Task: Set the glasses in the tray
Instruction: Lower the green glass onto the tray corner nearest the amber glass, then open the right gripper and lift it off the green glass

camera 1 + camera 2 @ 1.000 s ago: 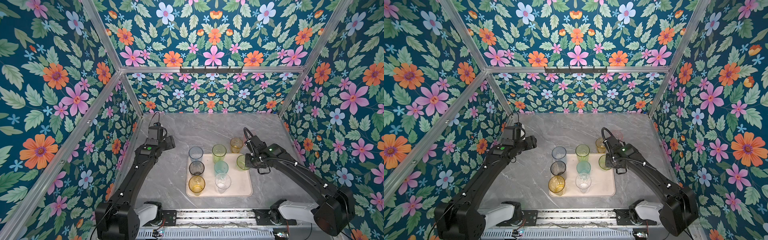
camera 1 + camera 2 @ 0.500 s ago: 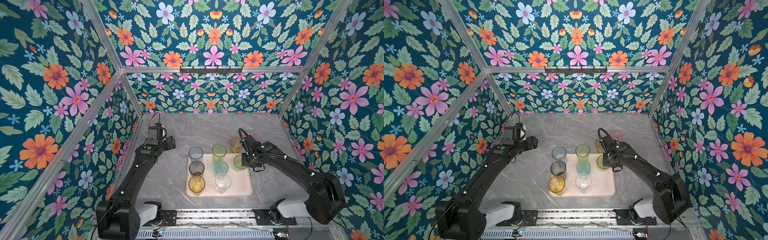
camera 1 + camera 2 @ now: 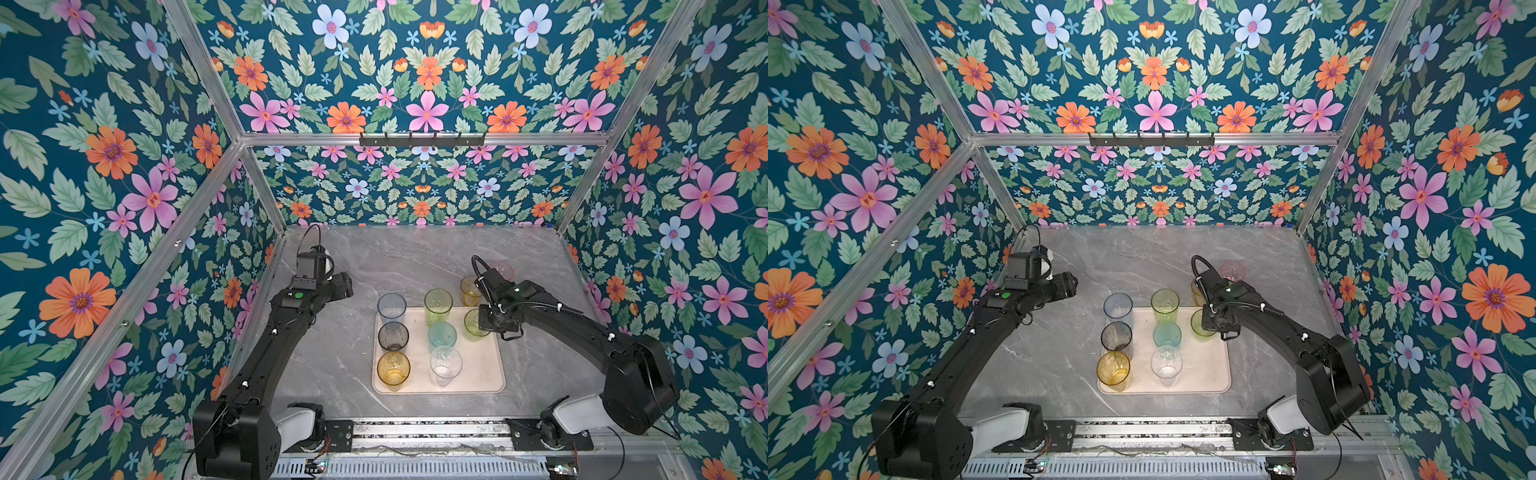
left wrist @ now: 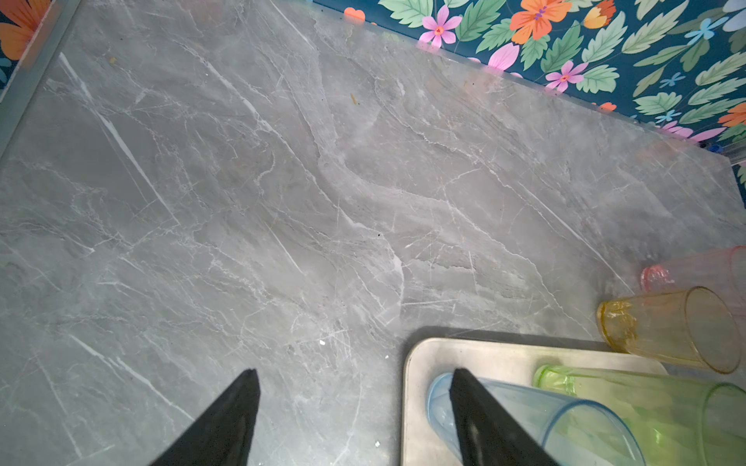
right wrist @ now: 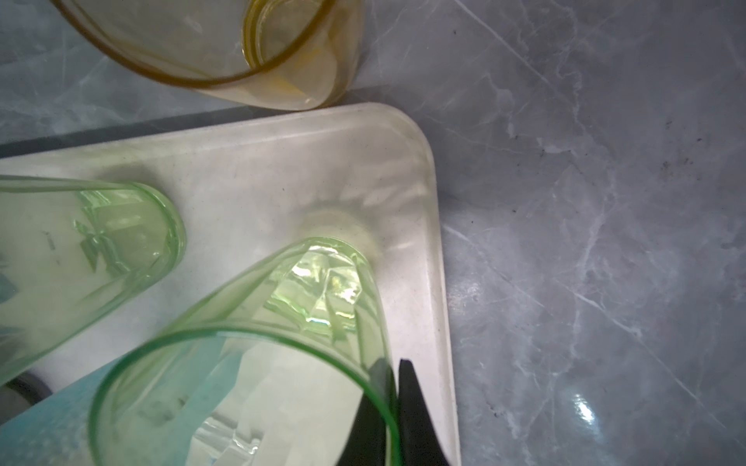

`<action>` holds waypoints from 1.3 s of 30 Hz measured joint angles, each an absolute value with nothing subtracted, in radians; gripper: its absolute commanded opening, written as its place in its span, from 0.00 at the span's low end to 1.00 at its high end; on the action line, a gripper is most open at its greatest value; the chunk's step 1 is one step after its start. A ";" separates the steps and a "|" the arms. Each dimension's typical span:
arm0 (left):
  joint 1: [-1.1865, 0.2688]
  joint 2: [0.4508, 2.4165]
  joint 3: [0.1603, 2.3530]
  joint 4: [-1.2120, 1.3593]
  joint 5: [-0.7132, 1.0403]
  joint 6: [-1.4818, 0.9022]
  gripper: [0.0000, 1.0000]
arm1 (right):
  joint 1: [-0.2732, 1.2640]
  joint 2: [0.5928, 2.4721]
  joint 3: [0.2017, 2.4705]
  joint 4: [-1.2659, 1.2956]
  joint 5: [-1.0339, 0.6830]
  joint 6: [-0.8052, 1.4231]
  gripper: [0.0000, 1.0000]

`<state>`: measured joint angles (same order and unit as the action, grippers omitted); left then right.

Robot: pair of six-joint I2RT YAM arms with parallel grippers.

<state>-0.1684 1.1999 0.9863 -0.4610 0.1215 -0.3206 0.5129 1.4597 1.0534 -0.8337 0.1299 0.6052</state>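
Right gripper (image 5: 392, 363): closed on the rim wall of the short green glass (image 5: 242, 387), one finger inside and one outside.
Green glass position: upright at the far right corner of the tray (image 5: 428, 242); whether its base touched the tray could not be told.
Left gripper (image 4: 353, 373): jaws wide, holding nothing, over the table (image 4: 282, 201) just off the tray's far left corner.
Inside the tray: blue glass (image 3: 391, 307), grey glass (image 3: 392, 336), amber glass (image 3: 393, 369), lime glass (image 3: 438, 305), teal glass (image 3: 442, 334) and clear glass (image 3: 445, 363), all upright.
Outside the tray: yellow glass (image 3: 467, 291) just beyond the tray's far edge; pink glass (image 3: 502, 269) farther beyond it.
Handling: the tumblers looked light, stiff, thin-walled and smooth, so likely to slip or swing in a loose pinch.
Where to hold: the rim wall, on the side facing away from the tray's crowded middle, kept vertical.
Risk: a tilted glass could knock its neighbours in the tray.
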 measured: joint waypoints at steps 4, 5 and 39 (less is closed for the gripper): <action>-0.168 1.199 0.986 -0.461 0.125 -0.321 0.77 | 0.512 1.477 1.064 -0.831 0.132 0.605 0.00; -0.168 1.199 0.986 -0.461 0.125 -0.321 0.77 | 0.511 1.480 1.064 -0.826 0.134 0.605 0.00; -0.168 1.179 0.986 -0.460 0.126 -0.320 0.78 | 0.485 1.555 1.144 -0.815 0.145 0.609 0.30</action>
